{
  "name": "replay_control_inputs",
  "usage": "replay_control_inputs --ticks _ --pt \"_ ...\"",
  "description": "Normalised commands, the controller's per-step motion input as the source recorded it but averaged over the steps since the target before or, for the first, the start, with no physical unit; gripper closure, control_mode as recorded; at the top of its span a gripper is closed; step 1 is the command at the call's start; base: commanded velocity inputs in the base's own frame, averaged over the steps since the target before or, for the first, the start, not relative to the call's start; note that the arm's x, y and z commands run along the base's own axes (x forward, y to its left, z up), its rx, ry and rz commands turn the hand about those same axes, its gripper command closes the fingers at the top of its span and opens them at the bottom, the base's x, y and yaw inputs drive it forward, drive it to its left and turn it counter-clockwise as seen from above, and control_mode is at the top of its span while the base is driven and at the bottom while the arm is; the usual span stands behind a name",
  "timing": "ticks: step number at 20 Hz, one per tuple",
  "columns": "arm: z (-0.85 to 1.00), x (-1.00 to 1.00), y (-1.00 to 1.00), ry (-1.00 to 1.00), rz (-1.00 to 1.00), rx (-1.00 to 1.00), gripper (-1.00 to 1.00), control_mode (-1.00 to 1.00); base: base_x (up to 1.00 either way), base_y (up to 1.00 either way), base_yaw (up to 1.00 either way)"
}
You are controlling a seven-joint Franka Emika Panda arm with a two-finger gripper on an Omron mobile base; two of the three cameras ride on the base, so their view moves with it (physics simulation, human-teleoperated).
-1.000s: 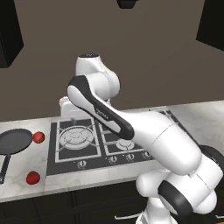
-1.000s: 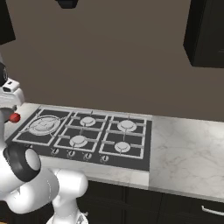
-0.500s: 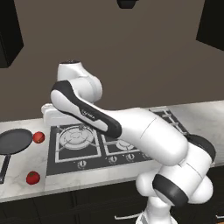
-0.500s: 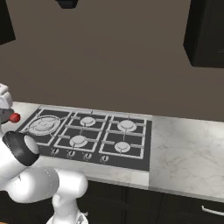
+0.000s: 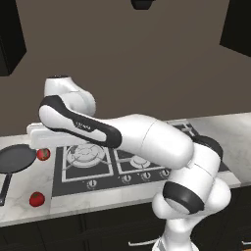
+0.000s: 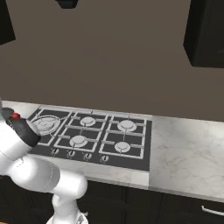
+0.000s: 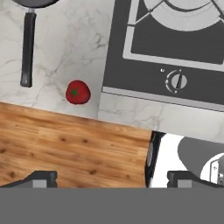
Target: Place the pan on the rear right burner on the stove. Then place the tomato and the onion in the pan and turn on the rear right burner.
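A pale marbled counter [image 5: 29, 188] runs along a dull brown wall [image 6: 122, 57], with dark cabinets [image 6: 205, 35] hung high at both sides and dark cupboard fronts below. Set into the counter is the stove [image 6: 140, 144], a black cooktop with grey grates and a row of small knobs along its front edge. In the right base view the rear right burner [image 6: 127, 125] sits bare at about 2 o'clock from the cooktop's middle, and the large multi-ring burner [image 6: 45, 124] lies at the far 9 o'clock end.

The pan [image 5: 13, 159] rests on the counter off the stove's left edge, its thin black handle [image 5: 4, 186] running toward 6 o'clock in the left base view. One red round thing [image 5: 43, 154] lies just beside the pan's rim at 3 o'clock, between pan and cooktop. Another red one, the tomato [image 5: 37, 199], lies near the counter's front edge, beside the handle's end but apart from it.

The hand view looks straight down over the counter's front edge: the pan handle at 11 o'clock, the tomato with its green stalk scar near the edge, a stove knob [image 7: 176, 81] at 2 o'clock, and a warm wooden plank floor [image 7: 70, 148] below. The gripper [image 7: 111, 178] hangs over that floor with its jaws spread wide and nothing between them.
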Motion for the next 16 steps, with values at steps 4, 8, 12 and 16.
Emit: replay_control_inputs --ticks 4,8,12,16 --pt "-0.25 0.0 0.44 0.0 0.02 0.0 -1.0 -1.0 0.0 0.0 0.0" --pt "-0.16 0.0 0.4 0.0 0.01 0.0 -1.0 -1.0 0.0 0.0 0.0" --pt "-0.13 0.0 0.35 -0.02 0.0 0.0 -1.0 -1.0 0.0 0.0 0.0" --pt "-0.12 0.01 0.28 -0.04 0.0 0.0 -1.0 -1.0 0.0 0.0 0.0"
